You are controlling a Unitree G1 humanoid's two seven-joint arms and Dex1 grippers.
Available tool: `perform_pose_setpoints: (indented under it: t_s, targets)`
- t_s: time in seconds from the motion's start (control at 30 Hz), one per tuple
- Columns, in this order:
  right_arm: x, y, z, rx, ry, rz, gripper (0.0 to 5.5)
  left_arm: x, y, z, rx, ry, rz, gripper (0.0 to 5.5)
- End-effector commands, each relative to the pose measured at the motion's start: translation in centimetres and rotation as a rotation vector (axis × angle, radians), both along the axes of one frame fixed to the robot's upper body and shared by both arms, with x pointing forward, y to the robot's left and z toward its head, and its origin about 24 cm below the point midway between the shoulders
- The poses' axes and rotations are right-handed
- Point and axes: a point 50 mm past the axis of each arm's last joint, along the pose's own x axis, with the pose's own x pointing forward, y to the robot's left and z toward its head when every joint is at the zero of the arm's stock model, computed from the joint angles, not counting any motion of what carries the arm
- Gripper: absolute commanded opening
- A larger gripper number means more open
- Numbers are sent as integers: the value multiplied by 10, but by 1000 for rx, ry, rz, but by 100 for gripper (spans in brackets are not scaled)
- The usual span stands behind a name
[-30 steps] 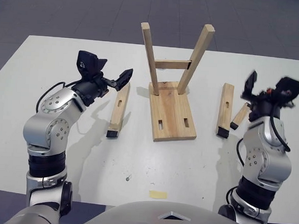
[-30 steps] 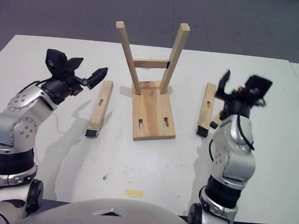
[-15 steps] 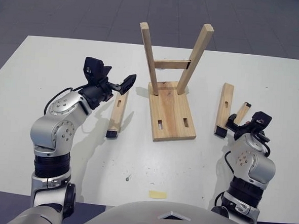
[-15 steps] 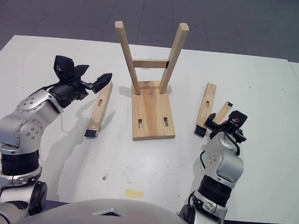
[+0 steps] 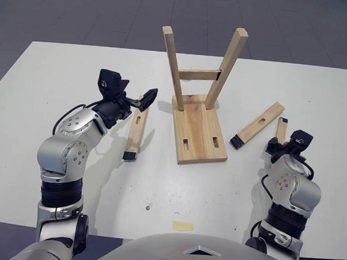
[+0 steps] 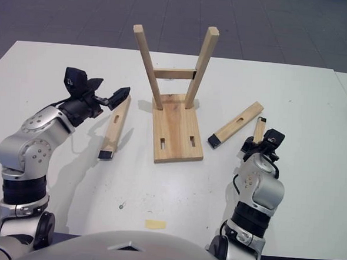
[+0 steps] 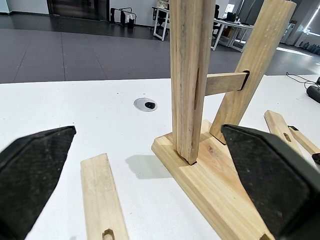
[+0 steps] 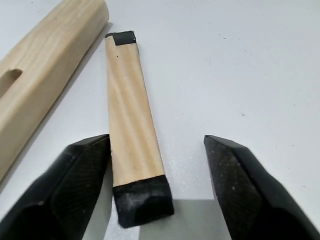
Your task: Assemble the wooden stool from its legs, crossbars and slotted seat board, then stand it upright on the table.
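Seat board [image 5: 200,128] lies flat mid-surface [image 5: 59,70], long axis 12–6. Two upright legs [image 5: 173,68] are plugged into its 12 o'clock end and splay outward. A crossbar [image 5: 199,74] is seated between them about halfway up. The two slots at the board's 6 o'clock end are empty.

Left loose leg [image 5: 137,128] lies flat at 9 o'clock of the board, roughly parallel to it, black-capped end toward 6. Left gripper [image 5: 131,95] is wide open, holding nothing. It hovers over that leg's 12 o'clock end and points toward 1, at the standing legs.

Right loose leg [image 5: 257,124] lies flat at 3 o'clock of the board, angled 7-to-1, black cap at the 7 end, mortise facing up. Short crossbar [image 8: 131,125], black at both tips, lies just beside it at 4 o'clock.

Right gripper [image 8: 155,150] is open and low on the surface, fingers straddling the short crossbar's near tip, not clamped. One finger [image 8: 75,180] is right against the wood; can't tell if it touches.

Tape scrap [image 5: 183,225] sits at 6 o'clock near the surface edge. Cable port [image 7: 145,104] sits at 12 behind the stool.
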Motion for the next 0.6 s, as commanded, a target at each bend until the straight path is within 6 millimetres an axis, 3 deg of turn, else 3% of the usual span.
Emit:
perform_pose_setpoints:
  t_s: [0.03, 0.3, 0.43, 0.53, 0.6]
  targets:
    - [-13, 1, -24, 51, 110, 15, 266, 3, -4, -1, 23, -2, -5, 540]
    - [-10, 7, -27, 85, 108, 61, 135, 5, -11, -1, 38, -4, -19, 540]
    - [-6, 9, -22, 67, 65, 76, 130, 5, -13, 0, 23, -8, -20, 540]
    - [11, 9, 8, -23, -128, 85, 130, 10, -10, 11, -25, -59, 21, 540]
    - [25, 8, 44, -147, -336, 98, 130, 13, -7, 27, -94, -111, 47, 540]
